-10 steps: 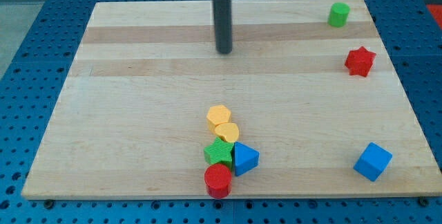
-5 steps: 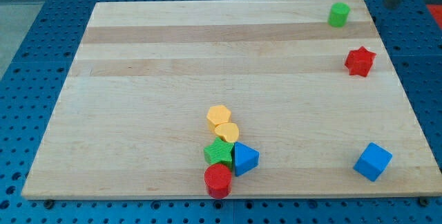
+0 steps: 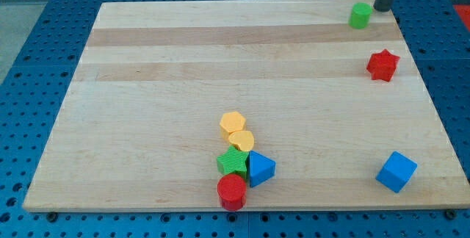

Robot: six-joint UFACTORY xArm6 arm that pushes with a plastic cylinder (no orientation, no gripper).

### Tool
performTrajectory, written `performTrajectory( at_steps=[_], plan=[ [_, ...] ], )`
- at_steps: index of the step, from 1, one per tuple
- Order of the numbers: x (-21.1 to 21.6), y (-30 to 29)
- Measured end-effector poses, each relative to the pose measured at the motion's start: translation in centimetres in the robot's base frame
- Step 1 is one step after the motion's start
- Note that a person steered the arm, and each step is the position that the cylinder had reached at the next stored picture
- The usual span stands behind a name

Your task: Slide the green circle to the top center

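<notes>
The green circle (image 3: 360, 15) is a small green cylinder near the top right corner of the wooden board (image 3: 147, 84). My tip (image 3: 383, 8) is a dark rod end just right of the green circle, a short gap apart, at the board's top right edge. The rod runs up out of the view's top.
A red star (image 3: 382, 65) lies below the green circle at the right. A blue cube (image 3: 396, 171) sits at the bottom right. At bottom centre cluster a yellow hexagon (image 3: 232, 123), a yellow block (image 3: 241, 140), a green star (image 3: 233, 163), a blue triangle (image 3: 260, 169) and a red cylinder (image 3: 232, 191).
My tip has gone from the top centre of the board to off the top right corner, then back left to just right of the green circle. No block has moved.
</notes>
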State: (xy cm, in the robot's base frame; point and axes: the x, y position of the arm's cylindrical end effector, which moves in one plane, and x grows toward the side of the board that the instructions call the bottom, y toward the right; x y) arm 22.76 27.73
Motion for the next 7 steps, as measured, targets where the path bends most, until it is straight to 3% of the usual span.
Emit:
performTrajectory(
  at_steps=[3, 6, 7],
  plan=[
    [5.4, -8.3],
    [14.3, -19.8],
    [15.7, -20.2]
  ],
)
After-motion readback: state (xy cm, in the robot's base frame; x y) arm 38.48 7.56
